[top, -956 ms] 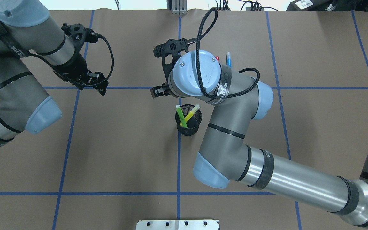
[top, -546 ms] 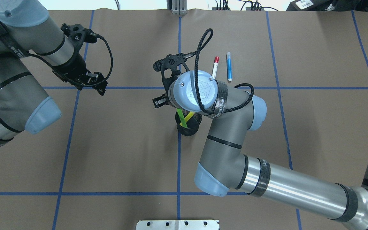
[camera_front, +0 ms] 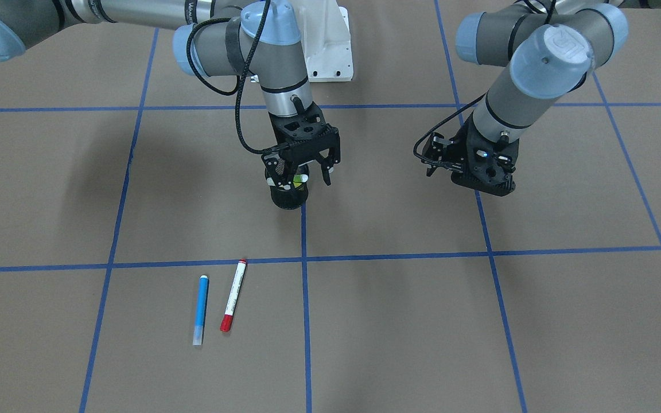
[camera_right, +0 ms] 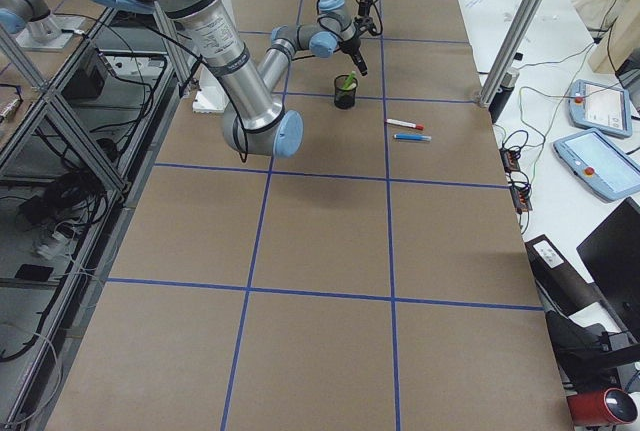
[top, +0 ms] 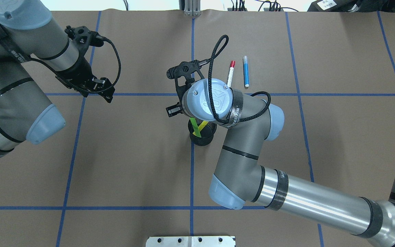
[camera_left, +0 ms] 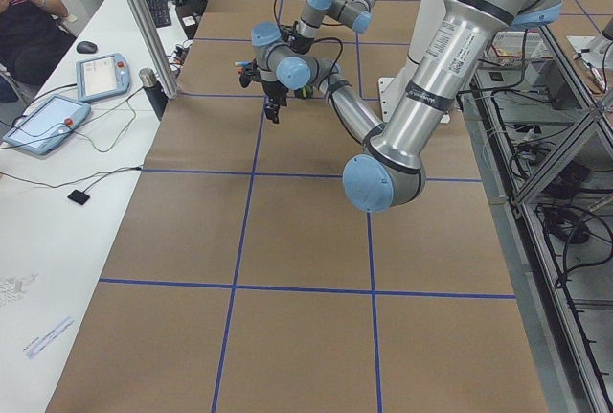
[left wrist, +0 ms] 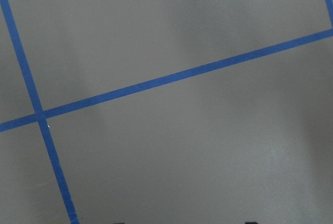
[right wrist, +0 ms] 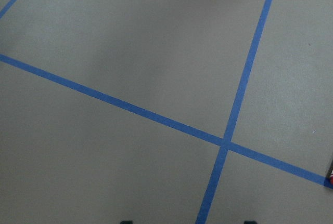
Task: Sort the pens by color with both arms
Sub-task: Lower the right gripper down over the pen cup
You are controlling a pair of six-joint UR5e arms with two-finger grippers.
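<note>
A black mesh cup [top: 201,139] stands mid-table and holds the light green pen [top: 194,125] and the yellow pen [top: 203,125], both leaning. My right gripper [camera_front: 302,172] hovers directly over the cup [camera_front: 288,198], open and empty, and its wrist hides the pen tops from above. The white pen with the red cap [top: 231,71] and the blue pen [top: 246,71] lie side by side on the table beyond the cup; they also show in the front view as the red-capped pen [camera_front: 233,294] and the blue pen [camera_front: 200,310]. My left gripper [top: 108,91] is open and empty, well above bare table far to the left.
Blue tape lines [top: 192,171] grid the brown table. The white base pedestal [camera_front: 330,51] sits at the robot's edge. An operators' bench with tablets [camera_right: 600,106] and a metal post [camera_right: 510,51] runs along the far side.
My right arm has come down lower over the cup, uncovering the red-capped and blue pens. The left arm has barely moved.
</note>
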